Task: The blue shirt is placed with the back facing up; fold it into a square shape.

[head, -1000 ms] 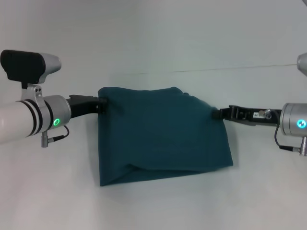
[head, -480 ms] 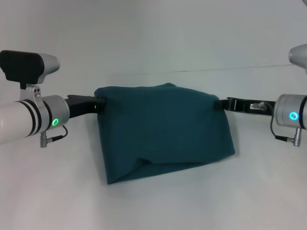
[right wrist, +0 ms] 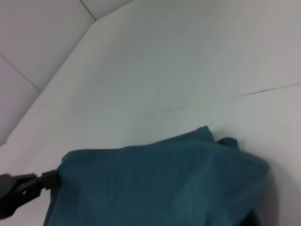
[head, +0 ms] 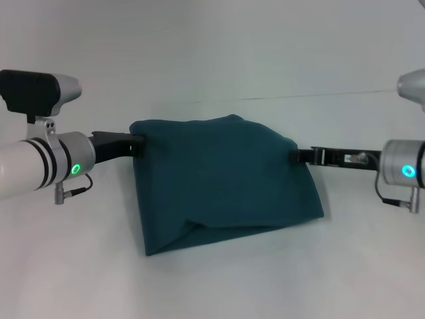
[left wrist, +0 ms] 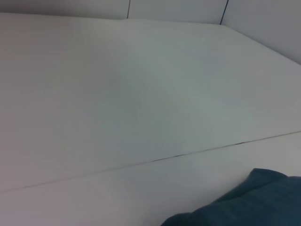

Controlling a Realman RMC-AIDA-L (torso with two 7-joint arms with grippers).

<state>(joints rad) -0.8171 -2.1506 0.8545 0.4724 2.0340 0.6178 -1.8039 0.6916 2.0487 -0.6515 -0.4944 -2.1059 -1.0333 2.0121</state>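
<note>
Head view | our left end effector [head: 138, 145] grasps an upper corner of the shirt [head: 226, 183], lifted off the counter [head: 212, 60]; right end effector is opening at the shirt's right edge | step: final fold | next: lay flat, release.

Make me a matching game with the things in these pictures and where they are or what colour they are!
Things:
1. shirt
2. left hand
3. right hand
4. table

Clues:
A. white, with a thin dark line across it
B. at the shirt's right edge
C. dark teal-blue, in the middle
D. at the shirt's upper left corner

Pairs: 1-C, 2-D, 3-B, 4-A
</note>
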